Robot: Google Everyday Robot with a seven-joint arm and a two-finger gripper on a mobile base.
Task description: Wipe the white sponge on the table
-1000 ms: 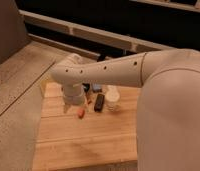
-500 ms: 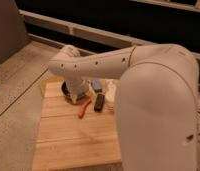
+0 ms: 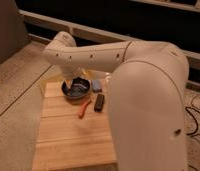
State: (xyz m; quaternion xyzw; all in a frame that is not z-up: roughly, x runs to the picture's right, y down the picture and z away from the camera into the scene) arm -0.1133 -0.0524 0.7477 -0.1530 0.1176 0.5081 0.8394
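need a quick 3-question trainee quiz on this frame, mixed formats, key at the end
1. True or false: the dark bowl stands off the table, on the ground.
2. What lies closest to the black rectangular object? A) the blue-grey block B) a cup C) a plate
3. Fill in: the gripper hangs at the table's far end, right by the dark ___.
Key: 1 false, it stands on the table; 2 A; 3 bowl.
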